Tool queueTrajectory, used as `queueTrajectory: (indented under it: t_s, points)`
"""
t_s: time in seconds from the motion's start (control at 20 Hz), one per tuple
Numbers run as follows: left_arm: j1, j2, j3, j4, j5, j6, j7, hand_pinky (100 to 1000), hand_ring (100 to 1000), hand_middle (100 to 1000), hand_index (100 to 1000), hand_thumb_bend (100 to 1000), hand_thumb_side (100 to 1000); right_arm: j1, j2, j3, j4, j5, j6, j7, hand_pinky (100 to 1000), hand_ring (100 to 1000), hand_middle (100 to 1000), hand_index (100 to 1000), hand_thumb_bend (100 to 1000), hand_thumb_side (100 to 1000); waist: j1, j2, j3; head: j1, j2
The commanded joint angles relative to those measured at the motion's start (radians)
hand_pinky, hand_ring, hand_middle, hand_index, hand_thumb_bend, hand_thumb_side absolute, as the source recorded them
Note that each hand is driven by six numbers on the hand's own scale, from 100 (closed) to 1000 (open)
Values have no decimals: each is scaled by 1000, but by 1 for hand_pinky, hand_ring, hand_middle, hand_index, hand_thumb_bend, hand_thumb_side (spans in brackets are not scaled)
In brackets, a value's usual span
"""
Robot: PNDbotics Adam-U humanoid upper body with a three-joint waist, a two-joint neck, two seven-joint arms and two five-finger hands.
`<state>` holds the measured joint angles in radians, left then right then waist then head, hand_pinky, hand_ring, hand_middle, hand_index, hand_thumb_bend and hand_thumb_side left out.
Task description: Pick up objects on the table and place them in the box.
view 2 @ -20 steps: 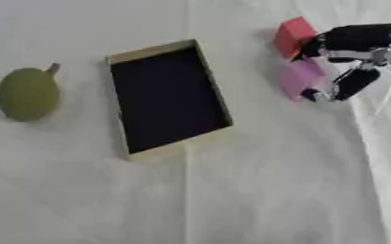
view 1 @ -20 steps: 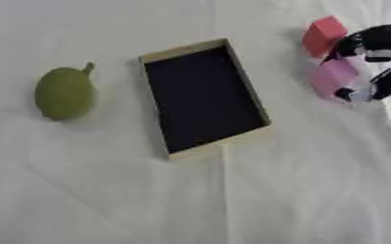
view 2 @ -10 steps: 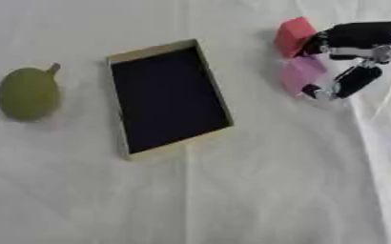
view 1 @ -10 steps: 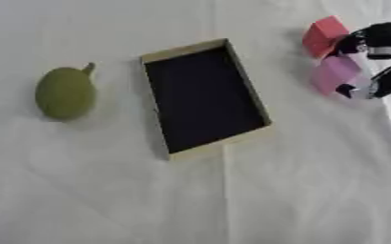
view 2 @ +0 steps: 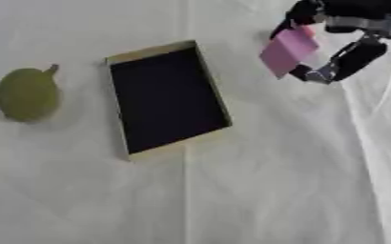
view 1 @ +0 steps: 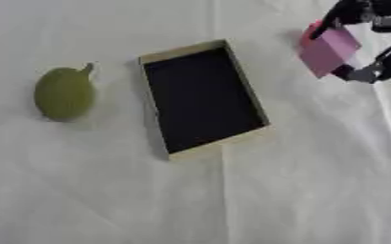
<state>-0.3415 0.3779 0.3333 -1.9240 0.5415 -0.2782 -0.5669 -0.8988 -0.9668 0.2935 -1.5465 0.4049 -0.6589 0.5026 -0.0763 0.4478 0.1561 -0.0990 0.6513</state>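
My right robot hand (view 2: 342,35) pinched a pink block (view 2: 287,50), right of the box (view 2: 166,99); green fruit (view 2: 26,94) left of it.

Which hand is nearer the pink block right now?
Right. The right hand has its fingers curled round the pink block, off the box's upper right corner; the left hand shows in neither view.
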Motion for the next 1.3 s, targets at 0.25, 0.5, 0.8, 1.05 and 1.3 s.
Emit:
queueTrajectory:
  t_s: [0.25, 0.5, 0.8, 1.05, 1.3]
  points:
    - [2, 11, -5, -28, 3, 15, 3, 739, 790, 719, 791, 100, 672, -130, 112, 97, -79, -86, -38, 217, 797, 747, 615, 781, 100, 415, 2, -38, 4, -6, 7]
    - [4, 5, -7, -36, 3, 25, 6, 739, 791, 720, 791, 100, 672, -177, 220, 135, -45, -102, -40, 334, 785, 742, 614, 780, 100, 415, 0, -43, 7, -9, 9]
    - [4, 0, -9, -43, 4, 34, 8, 738, 792, 720, 790, 100, 672, -167, 293, 162, 10, -17, -72, 381, 780, 743, 618, 776, 100, 456, -2, -43, 13, -23, 16]
    - [3, -2, -10, -45, 5, 37, 7, 738, 793, 720, 790, 100, 672, -148, 327, 171, 55, 93, -109, 344, 779, 755, 626, 776, 100, 504, -1, -40, 17, -26, 11]
    - [2, -2, -9, -42, 6, 37, 3, 738, 794, 720, 790, 100, 672, -133, 342, 186, 93, 181, -139, 298, 782, 763, 634, 778, 100, 516, -1, -36, 20, -26, 6]
